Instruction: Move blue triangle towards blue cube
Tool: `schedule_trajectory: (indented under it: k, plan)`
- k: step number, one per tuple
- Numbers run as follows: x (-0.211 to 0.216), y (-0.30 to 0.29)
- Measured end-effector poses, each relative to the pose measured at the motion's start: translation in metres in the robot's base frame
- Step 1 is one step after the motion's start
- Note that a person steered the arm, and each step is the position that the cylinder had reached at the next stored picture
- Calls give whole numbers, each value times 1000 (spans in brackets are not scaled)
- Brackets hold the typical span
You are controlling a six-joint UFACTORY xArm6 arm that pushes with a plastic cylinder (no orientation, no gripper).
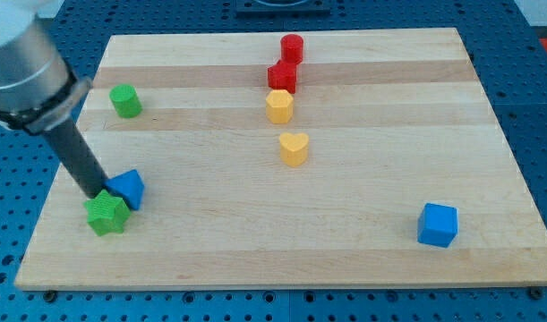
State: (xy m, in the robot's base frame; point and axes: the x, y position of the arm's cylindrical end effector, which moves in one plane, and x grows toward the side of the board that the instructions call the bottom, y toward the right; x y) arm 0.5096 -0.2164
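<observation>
Arm pose: the rod (pixel 76 152) descends from the view's upper left, slanting down and toward the view's right.
My tip (pixel 101 193): it sits at the junction of the green star block (pixel 106 215) and the blue triangle (pixel 127 189), touching or just beside both; the exact contact cannot be told.
Claw state: the arm carries no claw, only the rod, so no open or closed condition applies.
Blue triangle: near the board's left edge, in its lower half, just to the right of my tip and against the upper right of the green star block.
Blue cube (pixel 437 224): near the board's lower right corner, well apart from the blue triangle.
Path room: the board (pixel 255 241) between the blue triangle and the blue cube holds no blocks along its lower half.
Nearest other blocks: the yellow heart (pixel 294 148) and the yellow hexagon block (pixel 279 105) stand above that lane, at mid-board.
Upper group: the red block (pixel 282 77) touches the yellow hexagon block; the red cylinder (pixel 292 47) is just above it.
Green cylinder (pixel 125 100): upper left, clear of the tip.
Edges: the green star block lies close to the board's lower left corner.
</observation>
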Motion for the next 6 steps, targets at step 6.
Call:
schedule_trajectory:
  k: [6]
  plan:
    - [56,134]
